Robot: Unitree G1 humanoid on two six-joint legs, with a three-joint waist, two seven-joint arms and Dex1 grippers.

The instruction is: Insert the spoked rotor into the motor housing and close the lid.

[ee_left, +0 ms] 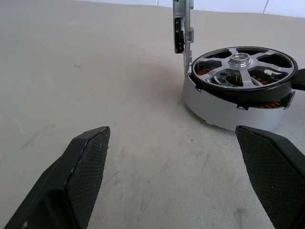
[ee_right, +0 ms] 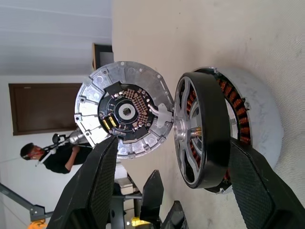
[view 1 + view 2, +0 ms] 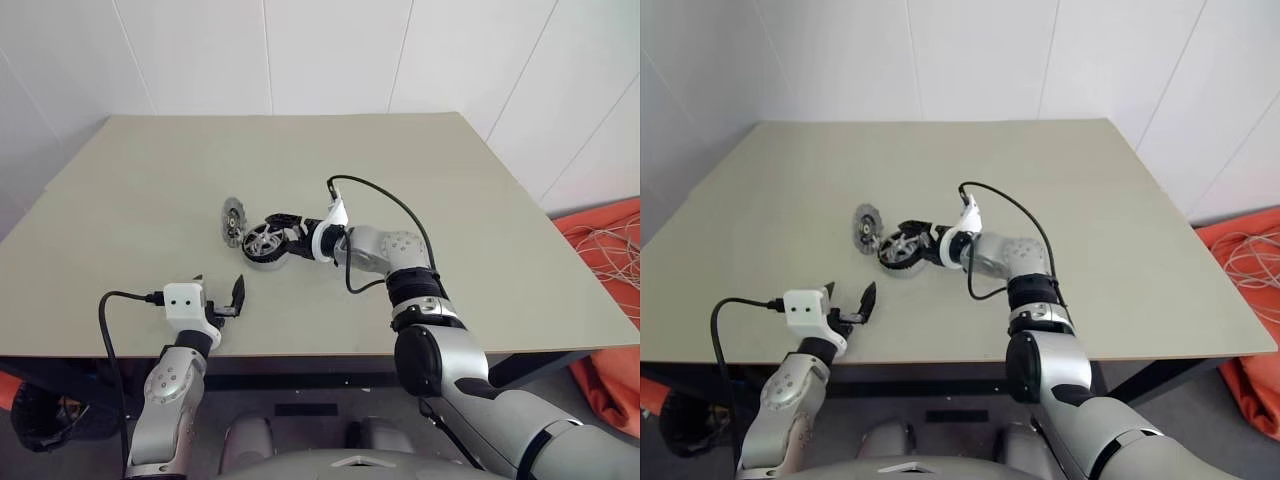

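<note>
Right wrist view puts my right gripper (image 2: 174, 183), jaws spread, straddling the silver spoked rotor (image 2: 198, 138) tilted, I think, and partly out of the copper-wound housing (image 2: 252, 119). I see the notched grey lid (image 2: 125, 109) upright on edge just beyond, close beside the housing; my wide-open left gripper (image 3: 220, 300) waits well apart.

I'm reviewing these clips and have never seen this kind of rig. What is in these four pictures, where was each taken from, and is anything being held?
It is a humanoid robot at a grey-green table. Two pictures come from its head, looking down over both arms; the other two come from a camera on each wrist.

On the table sits the short round motor housing with copper-orange windings, and the silver spoked rotor sits tilted on it, partly out. Beside it the round grey notched lid stands upright on edge.

The right end effector has its black fingers open, one above the rotor and one low at its rim, holding nothing. The left end effector is open too, nearer the table's front edge.
</note>
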